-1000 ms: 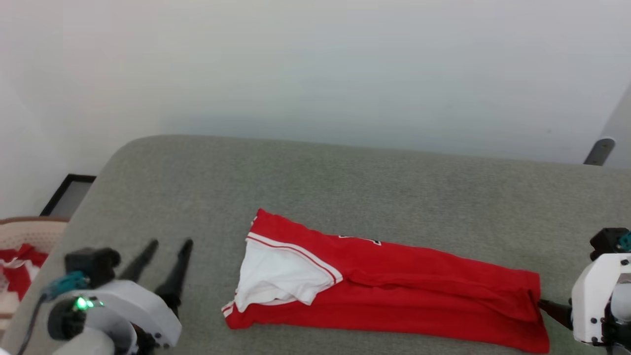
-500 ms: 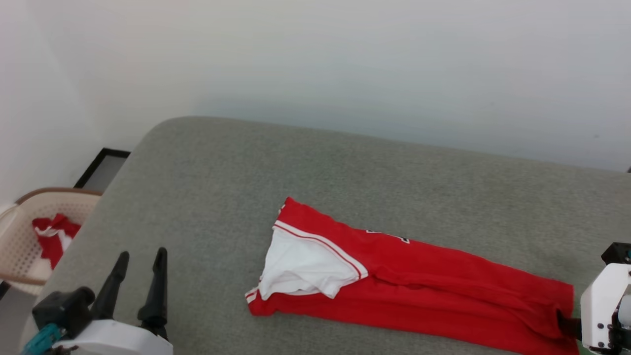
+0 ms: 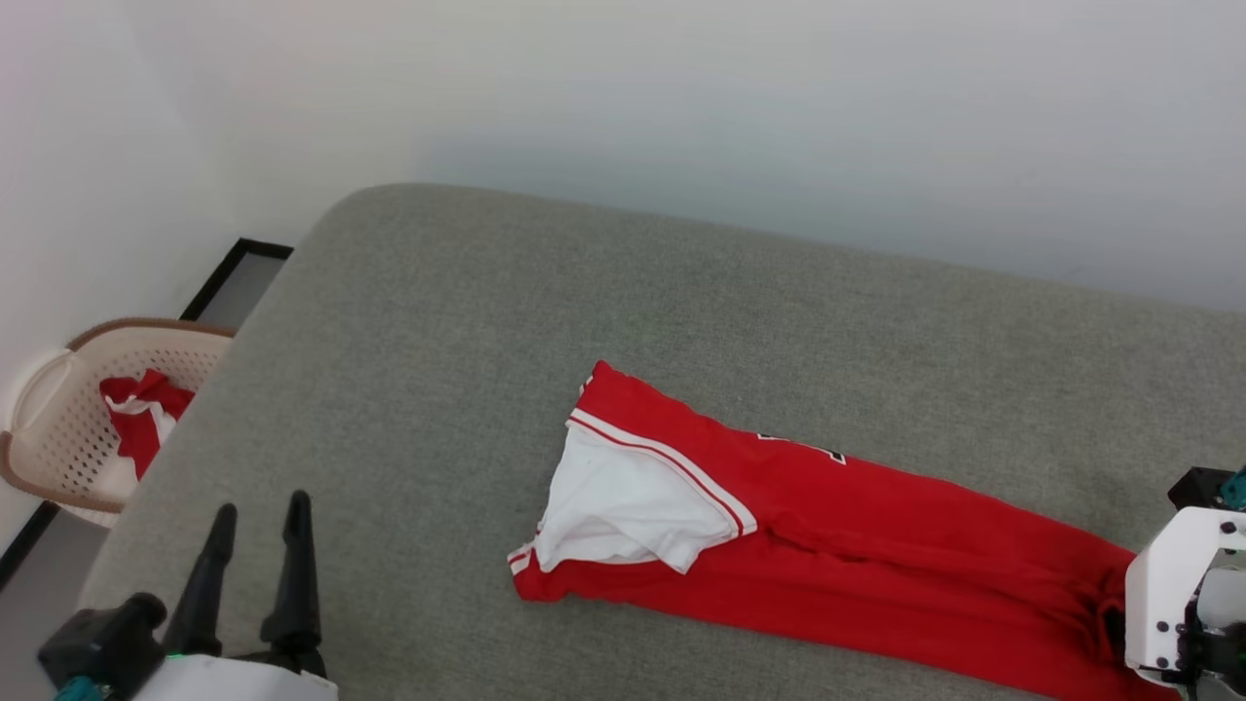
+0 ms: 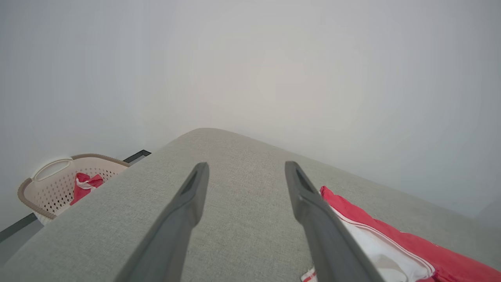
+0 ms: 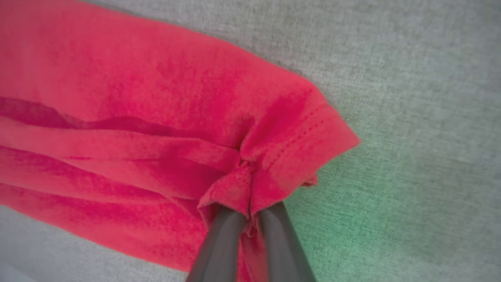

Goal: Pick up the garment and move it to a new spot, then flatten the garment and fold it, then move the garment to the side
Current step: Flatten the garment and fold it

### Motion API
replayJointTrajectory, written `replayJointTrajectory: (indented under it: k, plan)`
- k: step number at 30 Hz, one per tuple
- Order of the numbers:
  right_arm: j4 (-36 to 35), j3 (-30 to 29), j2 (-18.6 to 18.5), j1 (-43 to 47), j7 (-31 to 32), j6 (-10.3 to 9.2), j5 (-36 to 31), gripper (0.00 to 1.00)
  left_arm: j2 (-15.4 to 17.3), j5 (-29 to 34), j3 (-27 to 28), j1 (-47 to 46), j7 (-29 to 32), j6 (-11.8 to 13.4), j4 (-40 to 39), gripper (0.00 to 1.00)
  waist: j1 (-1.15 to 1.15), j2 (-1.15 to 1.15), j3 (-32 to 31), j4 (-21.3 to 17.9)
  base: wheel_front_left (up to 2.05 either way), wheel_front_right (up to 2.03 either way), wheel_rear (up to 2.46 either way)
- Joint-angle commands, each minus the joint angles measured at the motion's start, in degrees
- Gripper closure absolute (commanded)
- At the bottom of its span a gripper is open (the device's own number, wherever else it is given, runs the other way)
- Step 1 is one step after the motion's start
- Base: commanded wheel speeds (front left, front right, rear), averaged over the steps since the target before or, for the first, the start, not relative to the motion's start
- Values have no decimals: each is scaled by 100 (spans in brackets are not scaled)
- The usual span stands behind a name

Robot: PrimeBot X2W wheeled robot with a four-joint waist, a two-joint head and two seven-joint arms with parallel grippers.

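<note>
At far left, a beige perforated plastic basket (image 3: 60, 443) with a brown rim holds a crumpled red-and-white cloth (image 3: 141, 414). Beside it, the left gripper (image 3: 263, 503) hangs over the grey fabric-covered surface (image 3: 438, 341) with its fingers apart, holding nothing. Further right the red jersey-style garment (image 3: 876, 545) lies on the surface as a long strip, white sleeve uppermost — its far-right hem is bunched and pinched between the closed fingers of the right gripper (image 5: 250, 213).

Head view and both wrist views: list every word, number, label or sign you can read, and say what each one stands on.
On the red shirt: a sliver of black-and-white print shows at the fold, too little to read.
On the basket and the grey cushion: no text.
Nothing legible in any of the views.
</note>
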Motion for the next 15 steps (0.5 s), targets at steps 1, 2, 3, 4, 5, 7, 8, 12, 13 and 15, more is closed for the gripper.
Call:
replayJointTrajectory:
  k: [1,2,3,4,5,7,8,12,13,15]
  plan:
    - [41,170,85,50,-27,3,144,100,-106,60,124,50,2,-57,17,0,0,0,59,6,0,0,0]
    - [4,227,65,29,-68,4,231,100,-166,87,215,63,2,-87,21,0,0,0,75,-7,0,0,0]
    - [-22,273,17,7,-97,3,314,100,-210,125,289,82,2,-122,28,0,0,0,88,-26,0,0,0]
    - [-43,321,-38,-1,-111,3,373,100,-273,144,356,102,2,-165,36,0,0,0,97,-44,0,0,0]
    - [-72,378,-89,-6,-125,3,443,100,-338,164,414,115,3,-204,43,0,0,0,105,-63,0,0,0]
    - [-122,437,-235,-29,-202,2,554,100,-421,223,523,119,2,-281,44,0,0,0,111,-109,0,0,0]
    - [-130,451,-299,-33,-239,-3,591,100,-466,250,571,127,2,-305,54,0,0,0,109,-139,0,0,0]
    - [-45,360,-625,-40,-447,-3,681,100,-589,348,676,142,2,-459,90,0,0,0,72,-252,0,0,0]
    - [-16,344,-682,-58,-494,-3,692,100,-600,384,691,159,2,-486,105,0,0,0,65,-287,0,0,0]
    - [83,300,-844,-101,-587,-3,684,100,-627,419,700,162,2,-525,133,0,0,0,52,-344,0,0,0]
